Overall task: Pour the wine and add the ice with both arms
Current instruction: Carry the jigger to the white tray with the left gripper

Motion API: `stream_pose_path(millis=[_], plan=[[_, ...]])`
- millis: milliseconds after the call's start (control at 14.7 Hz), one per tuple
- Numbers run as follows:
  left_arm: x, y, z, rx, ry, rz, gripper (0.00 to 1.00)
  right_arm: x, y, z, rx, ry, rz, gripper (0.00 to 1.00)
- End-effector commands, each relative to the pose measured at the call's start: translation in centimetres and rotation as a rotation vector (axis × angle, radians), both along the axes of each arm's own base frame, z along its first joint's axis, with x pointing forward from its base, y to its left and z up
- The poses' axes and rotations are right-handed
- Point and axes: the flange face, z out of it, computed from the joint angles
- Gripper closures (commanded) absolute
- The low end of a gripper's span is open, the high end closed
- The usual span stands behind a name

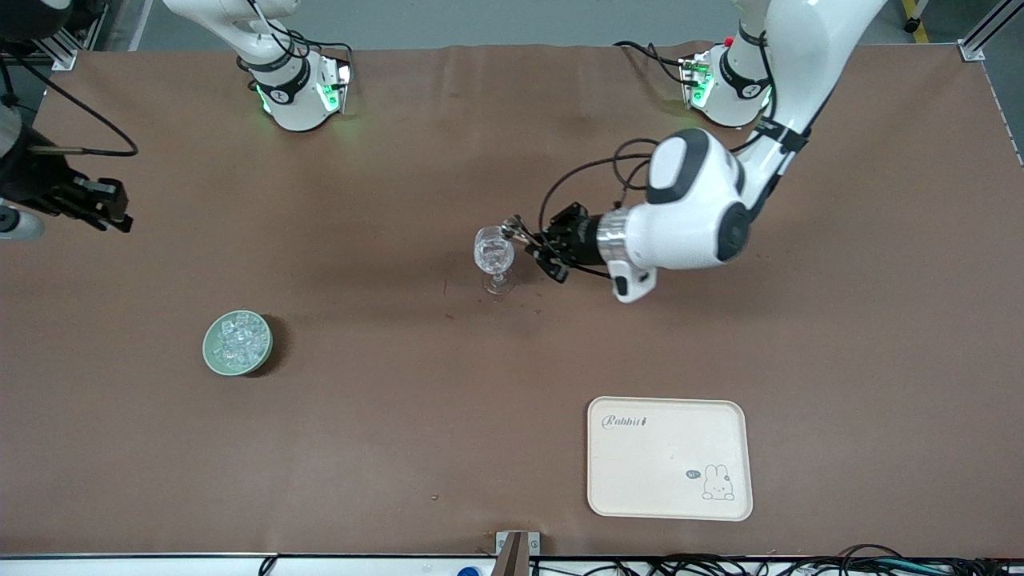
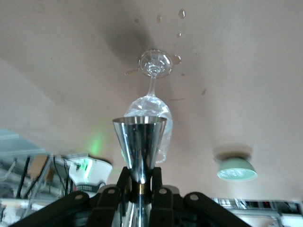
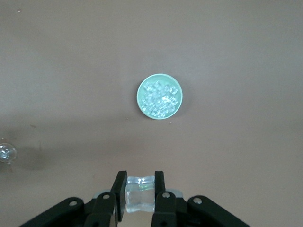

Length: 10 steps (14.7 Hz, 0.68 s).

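Observation:
A clear stemmed glass [image 1: 494, 254] stands upright in the middle of the table. My left gripper [image 1: 524, 240] is shut on the stem of a shiny metal measuring cup [image 2: 140, 142], which lies tipped with its mouth at the glass's rim [image 2: 150, 108]. My right gripper [image 1: 112, 212] is high over the right arm's end of the table, shut on one clear ice cube [image 3: 140, 194]. A pale green bowl [image 1: 210, 352] holds several ice cubes [image 1: 238, 339]; it also shows in the right wrist view [image 3: 140, 90].
A cream tray [image 1: 669, 458] with a rabbit drawing lies near the front edge toward the left arm's end. Small dark spots [image 2: 182, 14] mark the brown table cover by the glass's foot. Both arm bases stand along the table's back edge.

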Motion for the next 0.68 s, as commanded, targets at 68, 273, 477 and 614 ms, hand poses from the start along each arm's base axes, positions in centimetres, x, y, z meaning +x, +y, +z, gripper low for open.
stream_pose_path(millis=[68,273,477,614], plan=[[3.6,6.5,1.1,-0.130,0.008,0.119,0.99,-1.8,7.4,1.0,0.000,-0.024,-0.094,0.99],[6.8,10.7,0.1,-0.223,0.027,0.266,0.99,-1.8,14.6,-0.1,0.048,-0.039,-0.204,0.99],[10.8,14.4,-2.4,-0.268,0.033,0.377,0.99,-2.0,22.0,-2.4,0.098,-0.062,-0.314,0.99],[12.4,17.4,-5.1,-0.293,0.019,0.440,0.99,-3.0,26.8,-4.1,0.117,-0.053,-0.338,0.99]])
